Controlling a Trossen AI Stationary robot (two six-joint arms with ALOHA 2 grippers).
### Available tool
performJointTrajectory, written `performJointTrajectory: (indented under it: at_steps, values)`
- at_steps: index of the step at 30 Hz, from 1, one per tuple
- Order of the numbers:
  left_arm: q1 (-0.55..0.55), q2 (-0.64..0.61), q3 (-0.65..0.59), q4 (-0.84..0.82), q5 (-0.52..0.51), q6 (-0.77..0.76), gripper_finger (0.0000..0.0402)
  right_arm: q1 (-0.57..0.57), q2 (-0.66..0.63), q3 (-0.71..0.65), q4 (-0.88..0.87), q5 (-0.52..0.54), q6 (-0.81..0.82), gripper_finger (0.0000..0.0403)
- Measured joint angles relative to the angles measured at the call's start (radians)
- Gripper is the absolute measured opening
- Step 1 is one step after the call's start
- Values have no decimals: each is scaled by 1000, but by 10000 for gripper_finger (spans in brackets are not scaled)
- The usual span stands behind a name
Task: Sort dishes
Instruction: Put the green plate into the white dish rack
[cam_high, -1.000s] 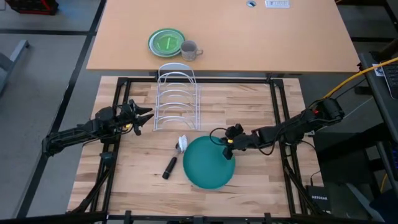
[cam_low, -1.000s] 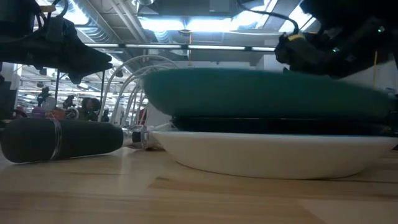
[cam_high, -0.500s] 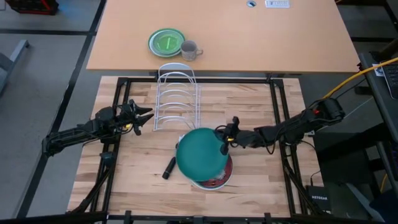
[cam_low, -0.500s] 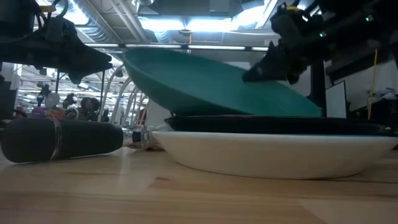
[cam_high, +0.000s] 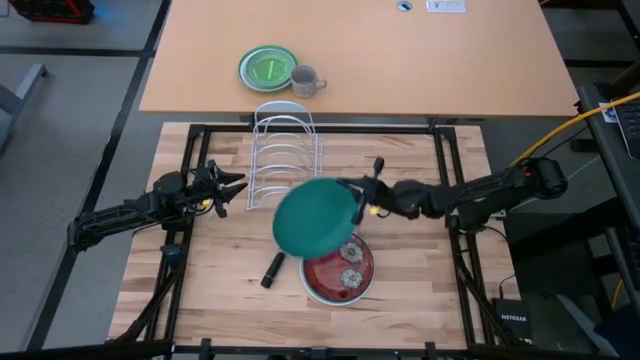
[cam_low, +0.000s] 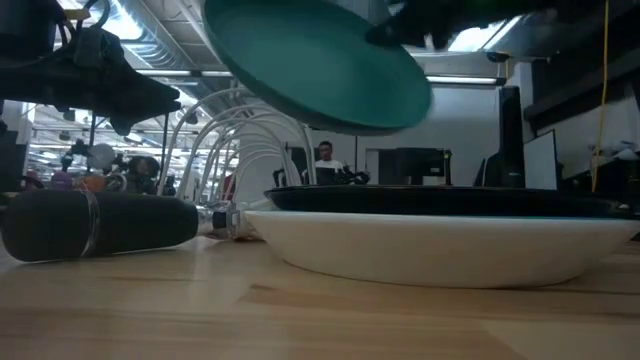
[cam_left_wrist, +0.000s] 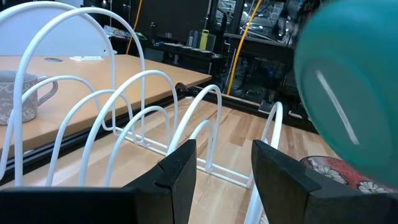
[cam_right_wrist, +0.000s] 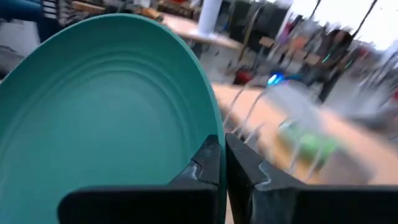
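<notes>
Robotics lab: black rig frame, exposed ceiling ducts.

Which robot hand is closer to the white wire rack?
Left. The left gripper waits open just beside the white wire rack. The right gripper is farther off, past the rack's near end, its fingers shut on the teal plate.

The right gripper pinches the rim of the dinner plate, which hangs tilted in the air on the far side of its fingers from the arm. Below and just beside those fingers, a stack of plates sits on the bench. The wire dish rack stands beyond the held plate, between both grippers. The left gripper hovers beside the rack, fingers pointing into it. A dark cylinder lies left of the stack.
</notes>
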Motion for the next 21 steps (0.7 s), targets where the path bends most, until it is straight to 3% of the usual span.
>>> performJointTrajectory:
  at_steps: [9, 15, 21]
  values:
    - [0, 0, 0, 0, 0, 0, 143, -165, 0, 263, -93, 2, -406, 8]
    - [0, 0, 0, 0, 0, 0, 143, -298, 21, 377, -113, -1, -523, 8]
    - [0, 0, 0, 0, 0, -4, 143, -416, 135, 495, -106, -124, -636, 8]
